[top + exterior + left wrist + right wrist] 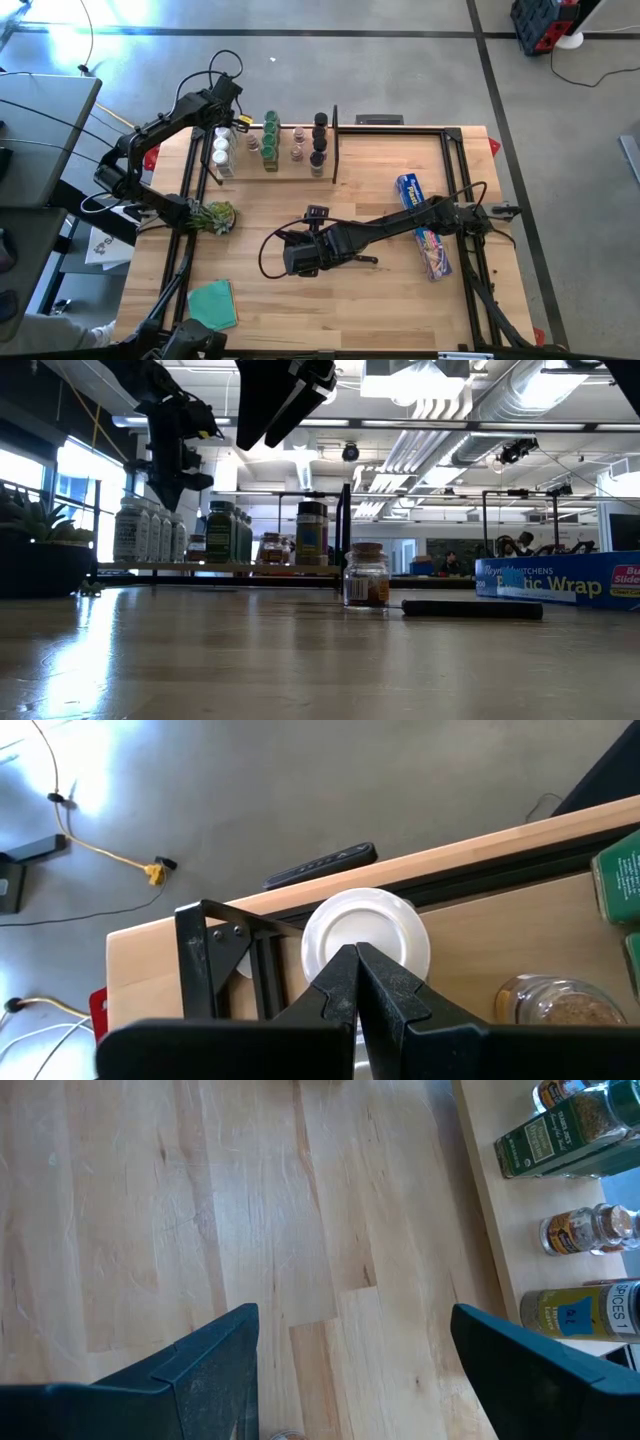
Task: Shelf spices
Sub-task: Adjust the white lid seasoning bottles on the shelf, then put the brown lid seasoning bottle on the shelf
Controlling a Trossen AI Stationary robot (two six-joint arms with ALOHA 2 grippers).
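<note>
Two dark arms work over our pale wooden desk (pixel 330 310). Our left end effector (pixel 355 982), fingers pressed together and holding nothing, hovers above a white-capped spice jar (pixel 366 937) at the left end of the pale plank shelf (pixel 290 172), where other small jars stand in rows. Our right end effector (pixel 352 1365) hangs mid-desk with fingers spread wide apart. One clear brown-filled jar (pixel 366 577) stands alone on the desk, beside a dark-handled knife (pixel 472 609).
</note>
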